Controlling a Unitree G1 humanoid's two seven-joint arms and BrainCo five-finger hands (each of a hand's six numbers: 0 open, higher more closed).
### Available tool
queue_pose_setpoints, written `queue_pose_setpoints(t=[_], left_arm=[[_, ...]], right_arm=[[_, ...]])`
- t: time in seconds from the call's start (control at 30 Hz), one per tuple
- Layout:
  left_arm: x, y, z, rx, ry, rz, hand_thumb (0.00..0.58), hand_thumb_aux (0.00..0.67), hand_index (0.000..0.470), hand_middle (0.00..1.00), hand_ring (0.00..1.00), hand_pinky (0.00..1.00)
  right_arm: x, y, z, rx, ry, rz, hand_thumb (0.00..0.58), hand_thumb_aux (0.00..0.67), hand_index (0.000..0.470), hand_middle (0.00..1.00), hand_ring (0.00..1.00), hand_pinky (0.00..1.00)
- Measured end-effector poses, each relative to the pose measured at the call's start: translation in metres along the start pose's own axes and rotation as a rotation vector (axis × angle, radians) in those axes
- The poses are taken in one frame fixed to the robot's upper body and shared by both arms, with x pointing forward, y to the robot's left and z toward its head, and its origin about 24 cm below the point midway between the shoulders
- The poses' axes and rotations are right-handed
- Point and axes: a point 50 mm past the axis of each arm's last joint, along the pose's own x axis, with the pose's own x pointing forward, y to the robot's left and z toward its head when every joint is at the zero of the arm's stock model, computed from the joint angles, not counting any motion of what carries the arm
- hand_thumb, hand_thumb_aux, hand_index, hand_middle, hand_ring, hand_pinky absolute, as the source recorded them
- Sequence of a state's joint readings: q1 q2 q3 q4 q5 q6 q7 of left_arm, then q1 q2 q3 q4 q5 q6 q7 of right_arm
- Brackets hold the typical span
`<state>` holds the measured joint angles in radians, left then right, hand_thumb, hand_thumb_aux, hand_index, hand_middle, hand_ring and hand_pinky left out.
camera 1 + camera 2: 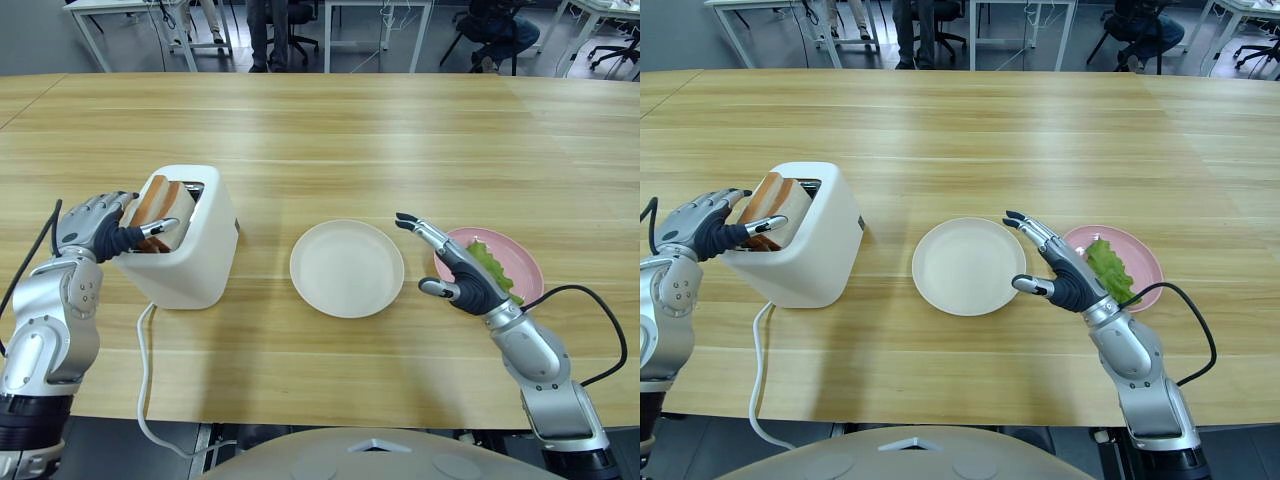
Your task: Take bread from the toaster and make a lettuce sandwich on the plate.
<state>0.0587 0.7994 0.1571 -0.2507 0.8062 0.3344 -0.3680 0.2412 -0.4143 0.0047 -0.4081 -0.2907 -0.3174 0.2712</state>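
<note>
On the left of the bench, a white toaster holds bread standing up out of its slot. The left hand is at the toaster's top, fingers spread at the bread. An empty white plate sits in the middle. Just right of it, the right hand hangs with fingers spread wide, holding nothing, in front of a pink plate carrying lettuce.
</note>
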Motion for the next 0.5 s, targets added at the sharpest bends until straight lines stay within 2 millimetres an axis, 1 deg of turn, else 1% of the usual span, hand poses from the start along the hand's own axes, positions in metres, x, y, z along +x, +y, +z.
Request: queue_pose_setpoints(t=[0.27, 0.5], left_arm=[[0.0012, 0.0003, -0.0028, -0.017, 0.024, -0.002, 0.000, 0.000, 0.000, 0.00, 0.00, 0.00], [0.0018, 0.0001, -0.0037, -0.127, 0.028, 0.026, 0.000, 0.000, 0.000, 0.00, 0.00, 0.00]], right_arm=[[0.0004, 0.0002, 0.0007, 0.000, -0.002, -0.001, 0.000, 0.000, 0.000, 0.00, 0.00, 0.00], [0.0012, -0.0004, 0.0011, -0.002, -0.005, -0.002, 0.000, 0.000, 0.000, 0.00, 0.00, 0.00]])
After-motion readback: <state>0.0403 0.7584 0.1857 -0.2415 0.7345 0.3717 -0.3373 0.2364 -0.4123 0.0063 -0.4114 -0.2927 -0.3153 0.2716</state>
